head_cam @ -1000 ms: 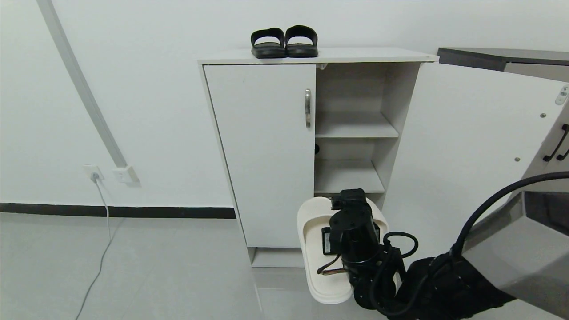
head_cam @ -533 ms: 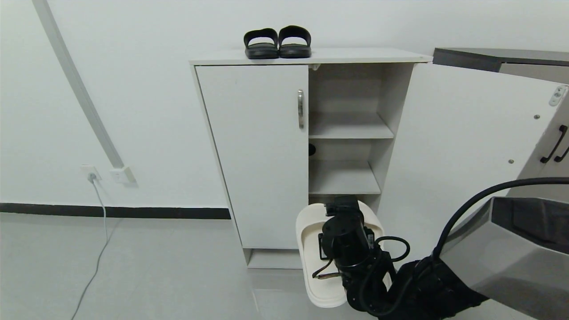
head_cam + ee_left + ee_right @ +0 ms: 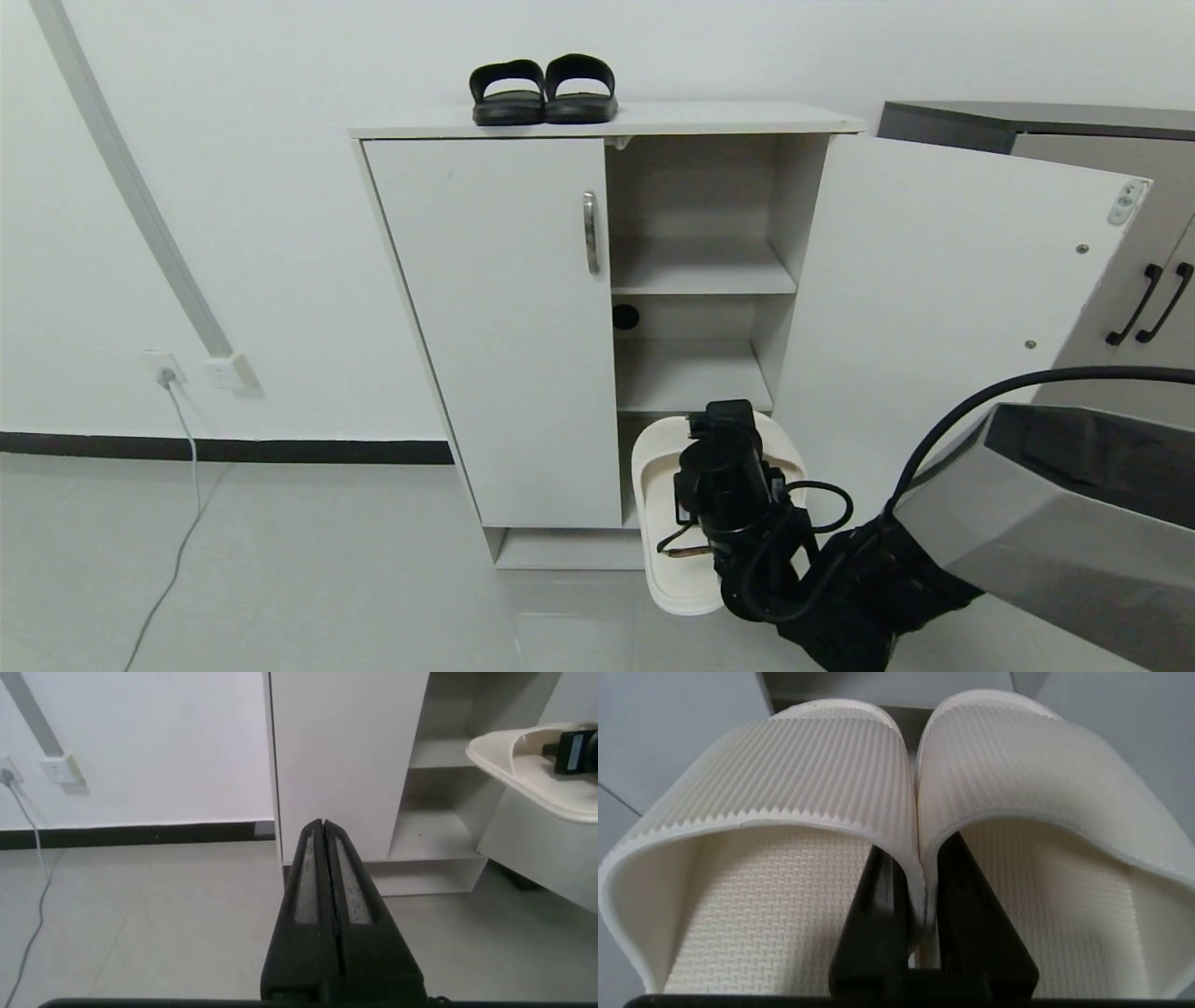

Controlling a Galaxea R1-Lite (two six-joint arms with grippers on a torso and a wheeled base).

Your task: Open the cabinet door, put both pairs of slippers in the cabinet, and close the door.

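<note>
**White slippers held at the cabinet's open side; black pair on top**

The cabinet [image 3: 794, 117] stands against the wall. Its left door [image 3: 495, 327] is shut, with a metal handle [image 3: 589, 231] at the inner edge. Its right door [image 3: 934, 308] is swung wide, so the right half lies open. Two shelves show inside that half, an upper one [image 3: 700, 271] and a lower one [image 3: 691, 378], both bare, with a bottom compartment beneath them.

The white slippers [image 3: 661, 509] hang just in front of that bottom compartment, clear of the floor [image 3: 280, 579]. They lie side by side, soles down, toes toward the cabinet. The right tool [image 3: 920, 894] is clamped on them. Its two fingers [image 3: 878, 910] reach in under the straps from the heel side, one in each slipper, and pinch the two touching inner walls between them. Whether the toes have crossed the cabinet's front edge cannot be told.

The black slippers [image 3: 543, 89] sit as a neat pair on the cabinet's top, above the shut door, toes toward the wall.

The left tool [image 3: 322, 831] is low in front of the cabinet on its shut-door side. Its fingers are pressed together with nothing between them.

Left of the cabinet, a socket [image 3: 161, 369] on the wall has a cable [image 3: 177, 523] trailing down to the floor. Right of the cabinet, behind the open door, stands a grey cupboard [image 3: 1074, 131].
</note>
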